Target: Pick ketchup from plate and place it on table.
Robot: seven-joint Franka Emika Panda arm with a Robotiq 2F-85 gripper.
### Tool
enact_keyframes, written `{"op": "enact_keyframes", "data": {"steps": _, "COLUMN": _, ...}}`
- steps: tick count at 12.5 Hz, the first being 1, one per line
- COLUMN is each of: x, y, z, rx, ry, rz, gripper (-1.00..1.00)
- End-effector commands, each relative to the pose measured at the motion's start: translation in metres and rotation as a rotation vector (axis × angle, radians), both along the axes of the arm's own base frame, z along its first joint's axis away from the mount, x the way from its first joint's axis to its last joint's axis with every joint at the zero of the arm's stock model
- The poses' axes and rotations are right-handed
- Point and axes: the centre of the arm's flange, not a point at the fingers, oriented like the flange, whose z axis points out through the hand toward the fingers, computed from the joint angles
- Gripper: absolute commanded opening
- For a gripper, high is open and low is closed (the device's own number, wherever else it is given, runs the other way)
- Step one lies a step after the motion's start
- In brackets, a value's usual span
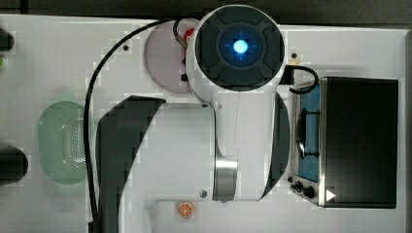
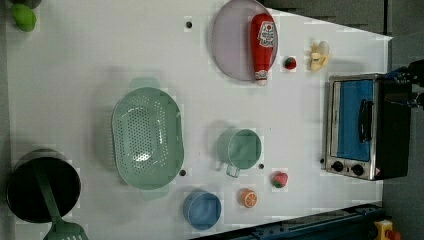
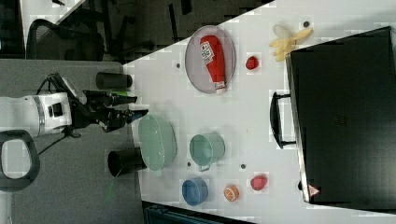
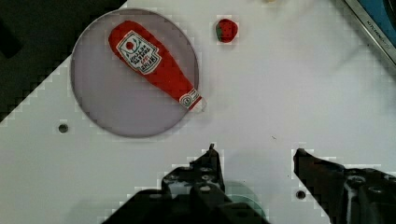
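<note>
You're at the approach step: the gripper [image 4: 254, 156] hangs above the table [image 4: 280, 93], fingers spread, holding nothing. In the left view, from left to right, the plate [image 2: 231, 45] carries the ketchup [image 2: 263, 42] lying flat on its right side, its long axis top to bottom, cap toward the left view's bottom, just over the rim. Next you'll need to descend and straddle its body.

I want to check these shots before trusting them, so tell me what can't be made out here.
- Top view: the arm covers the right part of the plate; of the ketchup bottle just a red sliver shows.
- Left view: the oven's inside is hidden behind its blue door.
- Wrist view: the claw is open, its body cut off by the picture's edge; the green cup is mostly hidden behind it.
- Right view: the oven hides the table behind it.
</note>
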Motion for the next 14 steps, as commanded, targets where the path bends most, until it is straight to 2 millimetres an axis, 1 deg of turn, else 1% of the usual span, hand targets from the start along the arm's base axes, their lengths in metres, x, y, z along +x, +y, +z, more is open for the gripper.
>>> {"op": "enact_keyframes", "data": {"steps": 1, "x": -0.053, "y": -0.007, "z": 0.013, "rx": -0.008, "ry": 0.081, "rz": -0.097, "gripper": 0.58}}
{"op": "enact_keyframes", "data": {"steps": 3, "x": -0.048, "y": -0.005, "z": 0.008, "rx": -0.007, "ry": 0.077, "rz": -0.088, "gripper": 0.99}}
{"op": "enact_keyframes", "data": {"steps": 6, "x": -0.032, "y": -0.003, "z": -0.013, "rx": -0.004, "ry": 0.078, "rz": -0.062, "gripper": 1.00}}
{"op": "enact_keyframes", "data": {"steps": 10, "x": -0.007, "y": 0.003, "z": -0.061, "rx": 0.003, "ry": 0.125, "rz": -0.030, "gripper": 1.00}}
{"op": "enact_keyframes", "data": {"steps": 14, "x": 0.018, "y": 0.012, "z": -0.111, "rx": 0.011, "ry": 0.128, "rz": -0.010, "gripper": 1.00}}
